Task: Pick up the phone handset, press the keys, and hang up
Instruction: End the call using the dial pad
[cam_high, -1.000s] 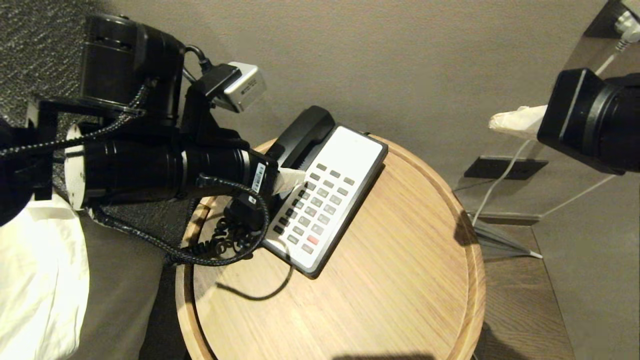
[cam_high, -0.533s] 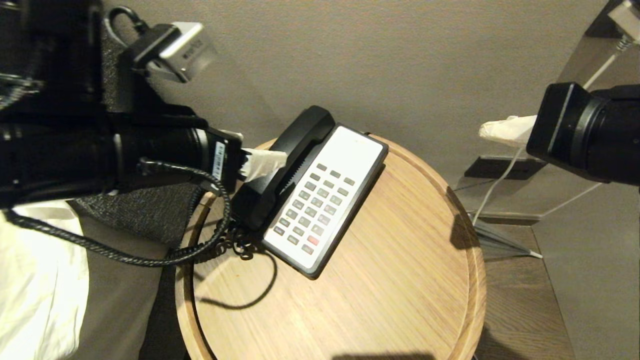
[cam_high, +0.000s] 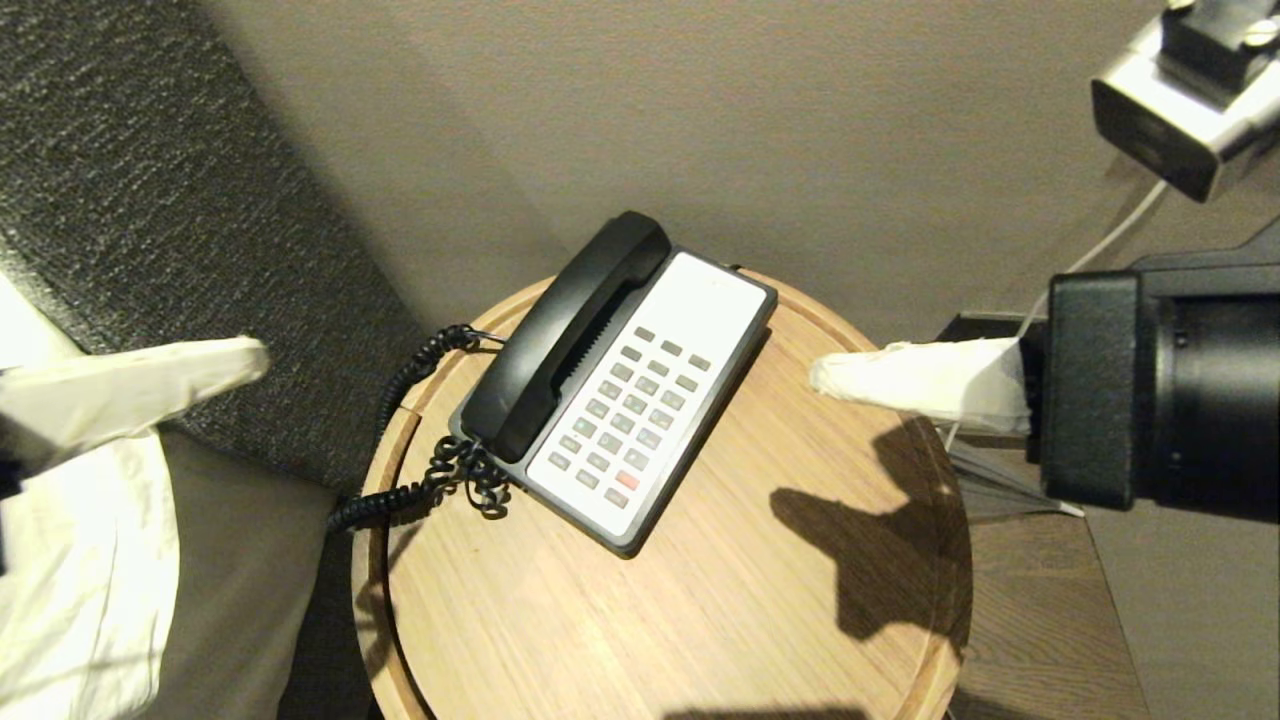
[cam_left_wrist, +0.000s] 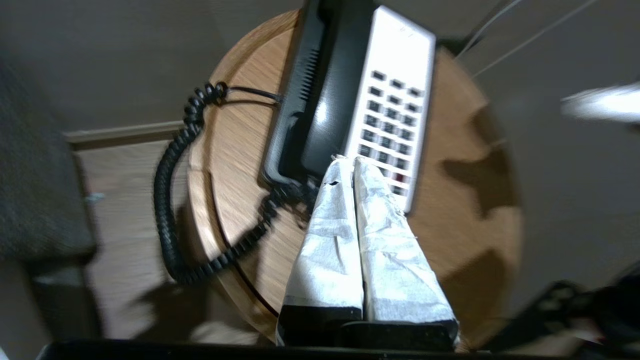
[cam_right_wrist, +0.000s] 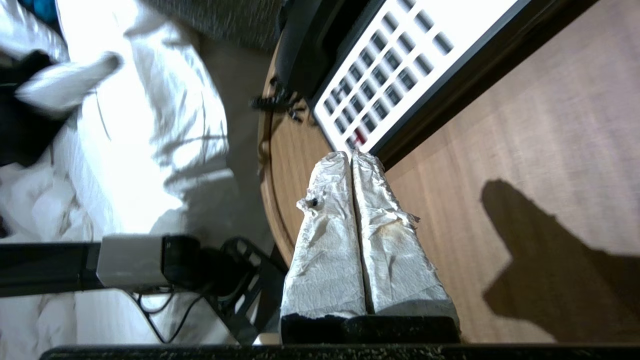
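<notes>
The glossy black phone handset (cam_high: 565, 335) lies in its cradle along the left side of the phone base, with its coiled cord (cam_high: 420, 480) hanging over the table's left rim. The dark grey keys (cam_high: 630, 410) and one red button sit in the white faceplate. My left gripper (cam_high: 258, 353) is shut and empty, off to the left of the table and apart from the phone. In the left wrist view its tips (cam_left_wrist: 350, 162) point toward the handset (cam_left_wrist: 325, 110). My right gripper (cam_high: 815, 375) is shut and hovers over the table right of the base; the right wrist view shows its tips (cam_right_wrist: 352, 156) near the keys (cam_right_wrist: 380, 90).
The phone stands on a round wooden side table (cam_high: 750, 600) with a raised rim. A white bed sheet (cam_high: 70, 580) and a dark textured headboard (cam_high: 150, 200) lie to the left. White cables (cam_high: 985, 395) run down the wall at the right.
My left arm has pulled back to the left off the handset and its fingers have shut. The handset stays in the cradle. My right gripper has moved in over the table.
</notes>
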